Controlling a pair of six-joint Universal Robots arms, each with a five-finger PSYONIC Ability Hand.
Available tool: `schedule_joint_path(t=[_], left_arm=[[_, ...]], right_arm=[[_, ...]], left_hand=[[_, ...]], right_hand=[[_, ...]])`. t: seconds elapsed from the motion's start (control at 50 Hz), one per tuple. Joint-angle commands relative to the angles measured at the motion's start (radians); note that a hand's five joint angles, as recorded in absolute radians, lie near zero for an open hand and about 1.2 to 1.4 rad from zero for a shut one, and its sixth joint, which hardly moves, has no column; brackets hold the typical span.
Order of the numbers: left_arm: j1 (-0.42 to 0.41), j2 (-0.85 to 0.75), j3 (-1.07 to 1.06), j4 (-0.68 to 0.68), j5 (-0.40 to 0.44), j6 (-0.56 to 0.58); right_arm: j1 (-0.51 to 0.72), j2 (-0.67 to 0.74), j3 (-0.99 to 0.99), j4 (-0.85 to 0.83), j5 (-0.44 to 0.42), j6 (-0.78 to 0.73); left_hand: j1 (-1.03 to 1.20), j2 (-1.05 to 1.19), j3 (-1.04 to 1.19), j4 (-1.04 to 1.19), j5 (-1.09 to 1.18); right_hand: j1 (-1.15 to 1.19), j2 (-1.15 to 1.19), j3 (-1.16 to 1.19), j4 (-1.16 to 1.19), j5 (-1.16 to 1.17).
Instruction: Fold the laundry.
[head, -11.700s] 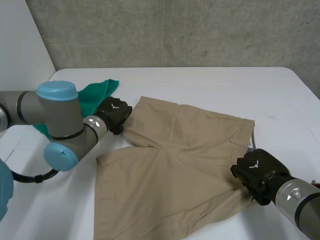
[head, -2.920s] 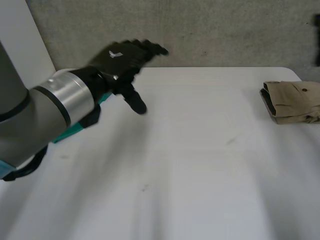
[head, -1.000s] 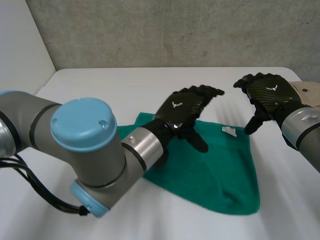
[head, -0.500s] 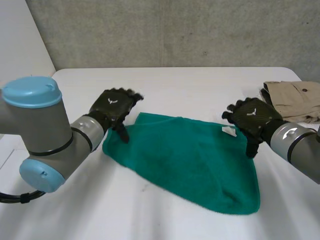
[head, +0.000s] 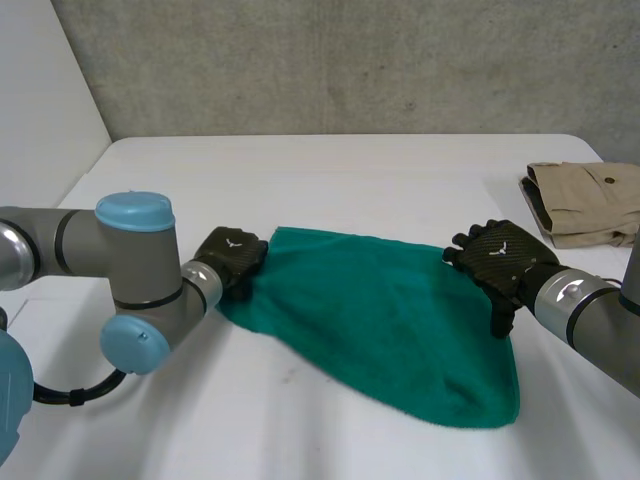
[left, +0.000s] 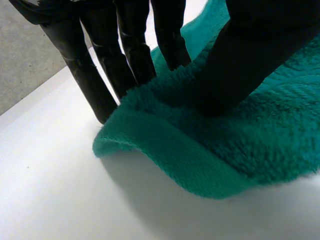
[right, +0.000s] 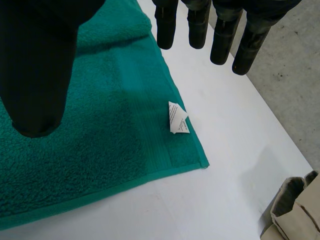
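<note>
The white surface (head: 380, 170) leaves plenty of bare room around the green towel (head: 380, 320), which is spread flat at its middle. The towel lies well clear of the folded khaki shorts (head: 590, 205) at the far right edge, probably finished work. The left hand (head: 232, 258) pinches the towel's left corner between thumb and straight fingers, lifting that edge slightly. The right hand (head: 500, 262) hovers spread and empty over the far right corner beside the white label (right: 176, 119), apparently ready to grip it.
</note>
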Motion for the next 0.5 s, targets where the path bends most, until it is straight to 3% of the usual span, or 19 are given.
schedule_joint_path(t=[0.02, 0.14, 0.28, 0.38, 0.5], left_arm=[[-0.017, 0.041, 0.014, -0.009, -0.018, -0.004], [-0.035, 0.217, 0.006, 0.0, -0.056, -0.015], [-0.081, 0.413, -0.03, 0.008, -0.05, -0.023], [-0.095, 0.525, -0.084, 0.028, -0.047, -0.021], [-0.121, 0.641, -0.152, 0.071, -0.044, -0.017]], right_arm=[[-0.004, 0.006, -0.015, -0.003, 0.002, 0.01], [-0.008, 0.005, -0.069, -0.003, 0.007, 0.078], [-0.001, 0.028, -0.211, 0.027, -0.002, 0.257], [0.003, 0.119, -0.363, 0.176, -0.032, 0.288], [0.005, 0.328, -0.656, 0.427, -0.153, 0.299]], left_hand=[[0.341, 0.361, 0.366, 0.362, 0.375], [0.341, 0.361, 0.366, 0.362, 0.375], [0.341, 0.361, 0.366, 0.362, 0.375], [0.341, 0.361, 0.366, 0.362, 0.375], [0.341, 0.361, 0.366, 0.362, 0.375]], right_hand=[[-0.029, -0.049, -0.042, -0.063, -0.068], [-0.029, -0.049, -0.042, -0.063, -0.068], [-0.029, -0.049, -0.042, -0.063, -0.068], [-0.029, -0.049, -0.042, -0.063, -0.068], [-0.029, -0.049, -0.042, -0.063, -0.068]])
